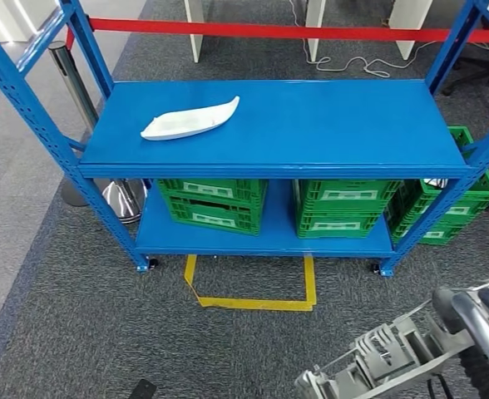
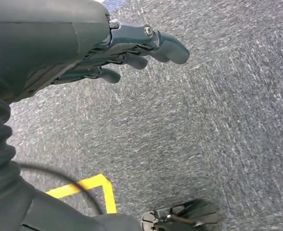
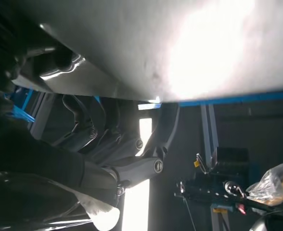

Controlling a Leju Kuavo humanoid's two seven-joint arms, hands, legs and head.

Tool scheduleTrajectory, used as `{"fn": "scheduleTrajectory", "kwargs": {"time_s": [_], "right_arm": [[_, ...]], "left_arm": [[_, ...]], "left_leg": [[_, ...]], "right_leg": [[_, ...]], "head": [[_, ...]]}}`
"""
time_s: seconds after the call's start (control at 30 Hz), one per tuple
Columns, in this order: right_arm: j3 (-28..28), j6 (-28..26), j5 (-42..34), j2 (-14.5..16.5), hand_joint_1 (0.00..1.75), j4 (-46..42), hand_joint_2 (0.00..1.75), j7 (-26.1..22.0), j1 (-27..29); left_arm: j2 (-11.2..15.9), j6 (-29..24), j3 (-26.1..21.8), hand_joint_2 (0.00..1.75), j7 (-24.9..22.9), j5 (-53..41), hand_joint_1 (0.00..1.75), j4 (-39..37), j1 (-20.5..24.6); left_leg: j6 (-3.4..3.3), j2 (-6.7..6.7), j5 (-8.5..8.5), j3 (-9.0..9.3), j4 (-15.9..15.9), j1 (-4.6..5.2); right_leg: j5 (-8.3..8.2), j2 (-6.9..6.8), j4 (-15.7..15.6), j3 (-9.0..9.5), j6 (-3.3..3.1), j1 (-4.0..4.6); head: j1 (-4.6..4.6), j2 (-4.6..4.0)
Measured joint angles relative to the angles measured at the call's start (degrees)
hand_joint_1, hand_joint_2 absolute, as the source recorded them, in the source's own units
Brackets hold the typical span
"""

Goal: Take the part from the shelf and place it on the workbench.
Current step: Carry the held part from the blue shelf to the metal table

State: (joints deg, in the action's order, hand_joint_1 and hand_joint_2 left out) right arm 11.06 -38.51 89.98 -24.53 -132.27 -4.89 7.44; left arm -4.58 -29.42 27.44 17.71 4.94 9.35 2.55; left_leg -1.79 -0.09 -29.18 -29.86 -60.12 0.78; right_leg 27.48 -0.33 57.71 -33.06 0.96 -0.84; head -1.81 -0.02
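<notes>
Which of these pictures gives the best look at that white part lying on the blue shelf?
The head view: the white part lies whole on the blue shelf. The left wrist view faces carpet; the right wrist view is dark and unclear.

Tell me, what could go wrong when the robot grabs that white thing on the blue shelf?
The white part is long and thin, so a grip at one end might tip it. The right hand seems to carry a grey ribbed piece already, which could bump the shelf.
</notes>
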Motion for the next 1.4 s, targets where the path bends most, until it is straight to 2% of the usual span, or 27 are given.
{"fn": "scheduleTrajectory", "kwargs": {"time_s": [0.07,0.13,0.2,0.27,0.3,0.33,0.37,0.43,0.5,0.53,0.63,0.7,0.77,0.8,0.83,0.87,0.9,0.97,1.03,1.07,1.13,1.17,1.2,1.23,1.3,1.33,1.4], "right_arm": [[0.0,0.0,0.0,0.0,1.75,0.0,1.75,0.0,0.0],[0.0,0.0,0.0,0.1,1.75,0.0,1.75,0.1,0.0],[0.0,0.0,-0.1,0.1,1.75,0.1,1.75,0.2,0.0],[0.1,0.0,-0.3,0.1,1.75,0.2,1.75,0.3,0.0],[0.1,0.0,-0.3,0.1,1.75,0.2,1.75,0.3,0.1],[0.2,0.0,-0.5,0.1,1.75,0.3,1.75,0.3,0.1],[0.3,0.0,-0.7,0.1,1.75,0.4,1.75,0.2,0.1],[0.4,0.0,-1.3,0.1,1.75,0.5,1.75,-0.2,0.1],[0.4,0.0,-2.2,0.2,1.75,0.6,1.75,-1.0,0.3],[0.4,0.0,-2.8,0.3,1.75,0.6,1.75,-1.6,0.5],[0.1,0.0,-4.6,1.4,1.75,0.7,1.75,-4.5,1.5],[-0.4,0.0,-6.0,2.6,1.75,0.7,1.75,-6.6,2.2],[-1.2,0.0,-7.4,3.9,1.75,0.7,1.75,-8.7,3.1],[-1.6,0.0,-8.0,4.5,1.75,0.8,1.75,-9.7,3.5],[-2.1,0.0,-8.6,5.2,1.75,0.8,1.75,-10.8,3.9],[-2.6,0.0,-9.4,6.0,1.75,0.8,1.75,-12.0,4.3],[-3.1,0.0,-10.2,6.7,1.75,0.8,1.75,-13.3,4.7],[-4.5,0.0,-12.7,8.6,1.75,0.8,1.75,-17.2,5.3],[-6.2,0.0,-15.6,10.9,1.75,1.0,1.75,-21.8,5.7],[-7.0,0.0,-16.9,12.1,1.75,1.2,1.75,-23.8,5.8],[-8.7,0.0,-18.7,14.3,1.75,2.1,1.75,-26.6,5.7],[-9.5,0.0,-19.2,15.1,1.75,2.6,1.75,-27.6,5.7],[-10.2,0.0,-19.6,15.8,1.75,3.2,1.75,-28.3,5.7],[-10.9,0.0,-19.9,16.4,1.75,3.7,1.75,-28.9,5.7],[-12.0,0.0,-20.5,17.4,1.75,4.9,1.75,-29.8,5.5],[-12.5,0.0,-20.8,17.9,1.75,5.6,1.75,-30.1,5.4],[-13.0,0.0,-21.2,18.7,1.75,6.7,1.75,-30.7,5.3]], "left_arm": [[0.1,0.0,0.0,1.75,0.0,0.0,0.0,0.0,0.1],[0.0,0.0,0.0,1.75,0.0,0.0,0.0,0.0,0.0],[-0.1,0.0,0.0,1.75,-0.1,0.0,0.0,0.0,0.1],[-0.2,0.0,0.0,1.75,-0.1,0.0,0.0,0.0,0.2],[-0.3,0.0,0.0,1.75,-0.2,0.0,0.0,0.0,0.2],[-0.3,0.0,0.0,1.75,-0.2,0.0,0.0,0.0,0.2],[-0.3,0.0,0.0,1.75,-0.2,0.0,0.0,0.0,0.2],[-0.3,0.0,0.0,1.75,-0.2,0.0,0.0,0.0,0.2],[-0.3,0.0,0.0,1.75,-0.2,0.0,0.0,0.0,0.2],[-0.2,0.0,0.0,1.75,-0.2,0.0,0.0,0.0,0.2],[0.1,-0.1,0.0,1.75,0.0,0.0,0.0,0.0,0.1],[0.3,-0.1,0.0,1.75,0.1,0.1,0.0,-0.1,-0.1],[0.4,-0.1,0.0,1.75,0.1,0.2,0.0,-0.1,-0.2],[0.4,-0.1,0.0,1.75,0.1,0.2,0.0,-0.1,-0.2],[0.4,-0.1,0.0,1.75,0.1,0.2,0.0,-0.1,-0.2],[0.4,-0.1,0.0,1.75,0.0,0.1,0.0,-0.1,-0.2],[0.4,-0.1,0.0,1.75,-0.1,0.0,0.0,-0.1,-0.2],[0.5,-0.2,0.0,1.75,-0.2,-0.2,0.0,-0.1,-0.1],[0.7,-0.3,0.0,1.75,0.0,-0.4,0.0,-0.1,0.1],[0.8,-0.5,0.0,1.75,0.0,-0.6,0.0,-0.1,0.2],[0.9,-1.2,0.1,1.75,0.0,-1.4,0.0,-0.1,0.3],[1.0,-1.6,0.3,1.75,0.0,-2.0,0.0,-0.1,0.4],[1.1,-1.9,0.5,1.75,-0.2,-2.5,0.0,-0.1,0.5],[1.2,-2.1,0.8,1.75,-0.4,-2.9,0.0,-0.1,0.6],[1.3,-2.1,1.3,1.75,-1.2,-3.6,0.0,-0.1,0.8],[1.2,-2.1,1.6,1.75,-1.7,-4.0,0.0,-0.1,0.8],[1.2,-2.0,2.2,1.75,-2.3,-4.5,0.0,-0.1,0.8]], "left_leg": [[-0.38,-0.12,-0.27,1.2,2.8,0.35],[-0.58,0.02,0.7,0.73,3.9,0.24],[-1.01,0.25,1.92,-0.04,4.9,-0.11],[-1.27,0.41,3.0,-1.31,4.8,-0.1],[-1.25,0.48,3.49,-2.08,4.6,-0.06],[-1.22,0.56,3.99,-2.93,4.4,-0.05],[-1.14,0.63,4.43,-3.8,4.0,-0.09],[-0.8,0.68,5.22,-5.62,3.0,-0.18],[-0.2,0.57,6.01,-7.15,1.9,-0.13],[0.09,0.52,6.48,-7.58,1.6,-0.09],[0.93,0.38,7.47,-8.14,1.5,-0.19],[1.68,0.26,3.77,-8.91,-0.8,-0.39],[2.28,0.24,-2.89,-9.82,-7.1,-0.63],[2.45,0.24,-5.08,-10.05,-10.7,-0.73],[2.55,0.24,-5.67,-9.87,-13.5,-0.8],[2.57,0.24,-4.83,-9.05,-14.8,-0.86],[2.5,0.23,-3.13,-7.4,-14.1,-0.89],[2.11,0.12,-1.13,-1.49,-7.1,-0.9],[1.61,-0.09,-2.39,4.02,1.3,-0.7],[1.4,-0.17,-3.12,5.19,3.5,-0.54],[0.74,-0.17,-2.4,4.61,4.3,-0.43],[0.28,-0.16,-1.8,3.99,4.5,-0.46],[-0.19,-0.16,-1.1,3.28,4.7,-0.53],[-0.55,-0.19,-0.29,2.44,4.7,-0.54],[-0.91,-0.46,1.28,0.55,4.7,-0.3],[-0.96,-0.68,2.13,-0.54,4.6,-0.15],[-0.85,-1.31,3.65,-2.65,4.3,0.02]], "right_leg": [[-0.94,-0.1,-0.1,-0.57,0.72,-0.22],[-1.0,-0.03,-0.2,-1.18,1.33,-0.31],[2.29,0.14,2.3,-2.6,1.71,-0.24],[7.49,0.22,9.1,-4.52,2.04,-0.32],[8.84,0.22,12.5,-5.02,2.22,-0.33],[9.0,0.22,14.9,-5.0,2.4,-0.35],[7.77,0.21,15.2,-4.12,2.54,-0.39],[4.46,0.2,10.2,0.31,2.76,-0.58],[4.46,0.22,2.3,5.8,2.58,-0.53],[5.2,0.24,-0.4,7.23,2.3,-0.43],[4.95,0.11,-1.3,6.4,0.87,-0.21],[3.71,-0.12,-1.2,5.06,-0.24,-0.36],[2.22,-0.22,-1.1,3.52,-0.79,-0.39],[1.44,-0.24,-1.0,2.7,-0.82,-0.37],[0.65,-0.26,-0.8,1.73,-0.79,-0.35],[-0.13,-0.26,-0.5,0.63,-0.72,-0.34],[-0.82,-0.26,-0.2,-0.61,-0.63,-0.34],[-2.07,-0.19,0.4,-2.65,-0.24,-0.29],[-3.29,-0.22,0.5,-3.49,0.4,-0.23],[-3.96,-0.26,0.3,-3.58,0.76,-0.26],[-5.03,-0.33,-0.3,-3.76,1.43,-0.45],[-4.37,-0.27,0.0,-4.2,1.63,-0.52],[-2.76,-0.2,0.7,-4.78,1.78,-0.54],[0.14,-0.1,2.8,-5.53,1.84,-0.56],[5.94,0.03,9.6,-6.95,1.83,-0.48],[7.0,0.07,13.2,-7.33,1.79,-0.39],[4.27,0.28,16.2,-6.3,1.55,-0.17]], "head": [[-0.04,0.0],[-0.04,0.01],[0.27,0.01],[0.58,0.01],[0.62,0.01],[0.63,0.01],[0.64,0.01],[0.64,0.0],[0.62,0.01],[0.61,0.01],[0.59,0.01],[0.4,0.0],[0.17,0.0],[0.15,0.0],[0.15,0.0],[0.14,0.0],[0.14,0.0],[0.11,0.01],[0.18,0.01],[0.08,0.02],[-0.02,0.02],[-0.04,0.02],[0.11,0.02],[0.19,0.01],[0.32,0.01],[0.32,0.0],[0.31,0.0]]}}
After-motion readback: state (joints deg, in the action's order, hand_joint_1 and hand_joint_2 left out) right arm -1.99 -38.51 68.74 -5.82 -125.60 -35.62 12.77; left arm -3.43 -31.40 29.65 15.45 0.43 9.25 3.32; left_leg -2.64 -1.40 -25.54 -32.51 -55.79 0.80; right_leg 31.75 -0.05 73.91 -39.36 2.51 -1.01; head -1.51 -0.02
